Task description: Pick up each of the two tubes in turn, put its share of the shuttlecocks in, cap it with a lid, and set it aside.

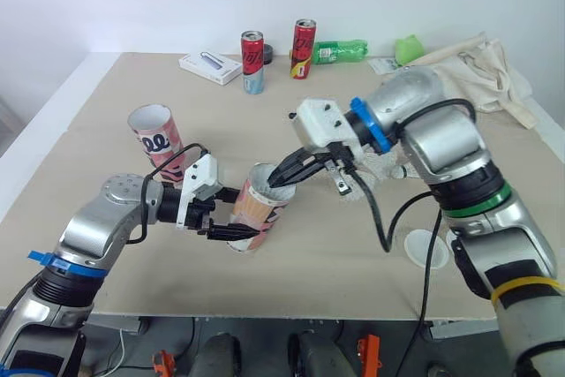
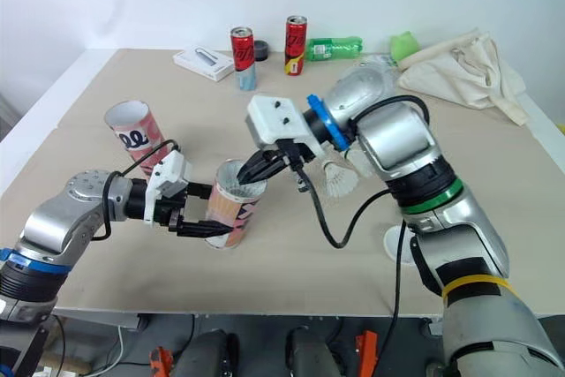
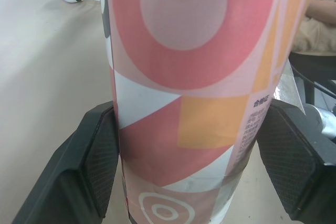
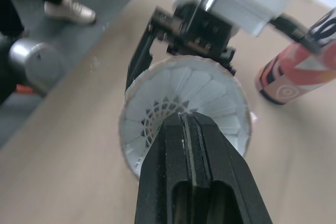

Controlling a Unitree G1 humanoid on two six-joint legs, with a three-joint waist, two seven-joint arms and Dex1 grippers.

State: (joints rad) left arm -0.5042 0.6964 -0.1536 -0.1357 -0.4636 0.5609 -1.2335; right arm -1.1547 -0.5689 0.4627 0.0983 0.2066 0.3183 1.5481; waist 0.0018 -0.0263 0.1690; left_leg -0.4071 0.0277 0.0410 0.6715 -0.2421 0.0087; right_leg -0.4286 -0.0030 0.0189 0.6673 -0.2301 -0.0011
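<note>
**Left eye view: a shuttlecock at the mouth of the held tube**

At the far left the second tube (image 1: 157, 137) stands by itself on the table (image 1: 335, 289), its open mouth up, well apart from the work. Next comes the left gripper (image 1: 222, 229), clamped on the lower part of the patterned tube (image 1: 260, 209). The left wrist view shows a black pad pressed to each side of the tube. The tube leans a little, its open mouth turned up and toward the right arm.

At that mouth sits the right gripper (image 1: 281, 181). In the right wrist view its fingers are pressed together over the near rim of a white shuttlecock (image 4: 184, 93), whose feather skirt fills the opening. They seem to push the shuttlecock down into the tube, though the contact itself is hidden.

Further right, loose shuttlecocks (image 2: 338, 181) lie beside the right arm, and a white lid (image 1: 426, 247) lies near the table's front edge.

The step in hand looks like loading the first tube. The next move would call for lifting the empty, shut fingers straight out, so the shuttlecock is not dragged back up. The left grip should hold the tube steady meanwhile.
</note>
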